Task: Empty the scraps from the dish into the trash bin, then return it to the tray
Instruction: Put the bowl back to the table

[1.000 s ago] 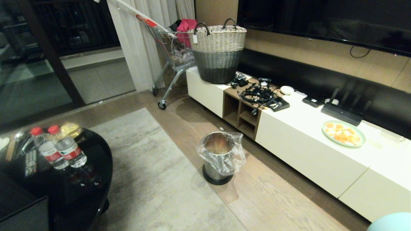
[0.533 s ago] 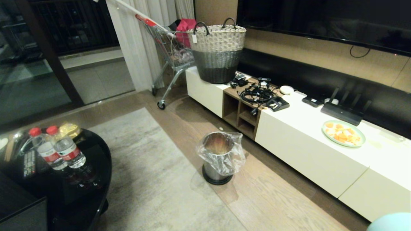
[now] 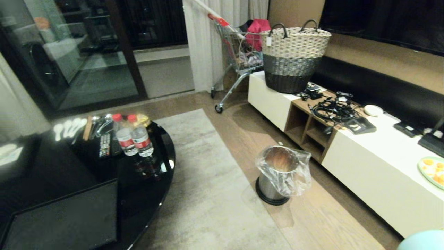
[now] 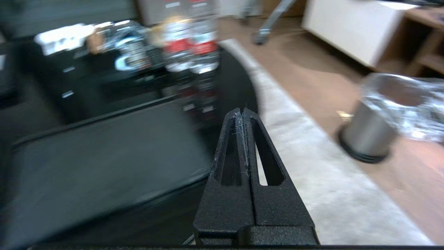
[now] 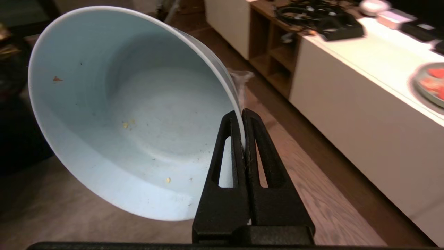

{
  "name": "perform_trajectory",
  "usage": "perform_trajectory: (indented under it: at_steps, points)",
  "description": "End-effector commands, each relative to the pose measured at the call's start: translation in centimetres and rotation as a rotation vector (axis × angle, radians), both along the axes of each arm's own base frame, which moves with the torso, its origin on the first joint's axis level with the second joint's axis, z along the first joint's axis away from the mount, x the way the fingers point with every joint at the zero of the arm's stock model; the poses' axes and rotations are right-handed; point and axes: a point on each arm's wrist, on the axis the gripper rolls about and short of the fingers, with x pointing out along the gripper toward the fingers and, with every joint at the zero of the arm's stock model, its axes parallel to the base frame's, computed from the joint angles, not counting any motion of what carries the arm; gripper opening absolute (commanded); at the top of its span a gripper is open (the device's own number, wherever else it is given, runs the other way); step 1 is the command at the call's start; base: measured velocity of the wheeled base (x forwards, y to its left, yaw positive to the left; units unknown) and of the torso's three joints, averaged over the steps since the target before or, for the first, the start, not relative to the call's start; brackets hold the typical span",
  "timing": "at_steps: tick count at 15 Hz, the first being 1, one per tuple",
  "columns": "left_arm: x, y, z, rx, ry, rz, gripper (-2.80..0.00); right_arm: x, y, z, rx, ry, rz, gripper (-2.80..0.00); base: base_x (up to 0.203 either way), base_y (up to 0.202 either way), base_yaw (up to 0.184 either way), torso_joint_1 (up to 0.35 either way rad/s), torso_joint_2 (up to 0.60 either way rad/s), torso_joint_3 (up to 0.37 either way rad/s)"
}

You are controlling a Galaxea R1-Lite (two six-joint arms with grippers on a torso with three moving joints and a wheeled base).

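**Dish pinched by its rim, nearly clean, bin standing open on the floor**

The dish (image 5: 131,114) fills the left and centre of the right wrist view: a smooth, pale blue round bowl tipped on edge, its mouth facing the camera and its rim running from upper left down to the gripper. Only a few tiny yellow and orange specks cling to its glazed inside. In the head view just a pale blue sliver (image 3: 421,240) shows at the lower right corner.

The black table (image 3: 86,187), glossy and curved, fills the lower left of the head view. On it lies the tray (image 3: 66,217), a flat matte rectangle with a low rim. The long white cabinet (image 3: 374,166) runs along the right.

The trash bin (image 3: 279,173), a shiny tapered steel cylinder on a black base, stands upright at lower centre on the wood floor, its crinkled clear liner draped over the rim. What lies inside is too dim to tell.

The right gripper (image 5: 243,116) has its black slotted fingers clamped narrowly on the dish's thin rim. The left gripper (image 4: 242,113) has its fingers pressed together on nothing, above the table edge.
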Motion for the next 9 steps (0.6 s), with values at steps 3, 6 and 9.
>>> perform_trajectory:
  at_steps: [3, 6, 9]
  points:
    - [0.0, 0.0, 0.0, 0.0, -0.001, 0.0, -2.8, 0.01, 0.0, 0.02, -0.001, 0.0, 0.0, -2.8, 0.0, -0.008, 0.169, -0.001, 0.0, 0.002]
    - [0.0, 0.0, 0.0, 0.0, -0.001, 0.0, -2.8, 0.0, 0.0, 0.01, -0.004, -0.002, 0.0, -2.8, 0.001, -0.01, 0.169, 0.001, 0.0, 0.002]
    - [0.0, 0.0, 0.0, 0.0, -0.001, 0.0, -2.8, 0.01, 0.0, 0.02, -0.004, 0.0, 0.0, -2.8, -0.001, -0.008, 0.168, 0.003, 0.0, 0.004]
